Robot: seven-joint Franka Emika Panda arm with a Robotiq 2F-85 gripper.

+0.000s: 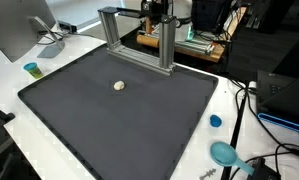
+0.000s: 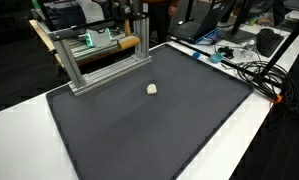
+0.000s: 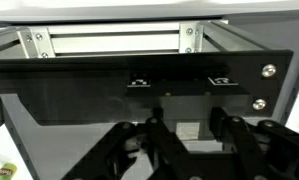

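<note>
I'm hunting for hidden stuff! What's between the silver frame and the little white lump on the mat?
Nothing is hiding there. Between the silver frame and the white lump lies only bare black mat, as both exterior views show.

Mat (image 1: pixel 119 125) dk grey, plain. Lump (image 1: pixel 119 86) cream-white. Frame (image 1: pixel 135 42) silver. Gripper (image 3: pixel 186 135) black. Table (image 1: pixel 7 92) white. Cup (image 1: pixel 32 69) yellow-green; 1 lid (image 1: pixel 216 121) blue; 1 scoop (image 1: pixel 225 153) teal.

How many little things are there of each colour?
Blue: 1, the cap
Teal: 1, the scoop
Yellow-green: 1, the small cup
Cream: 1, the lump on the black mat
Total: 4
</note>
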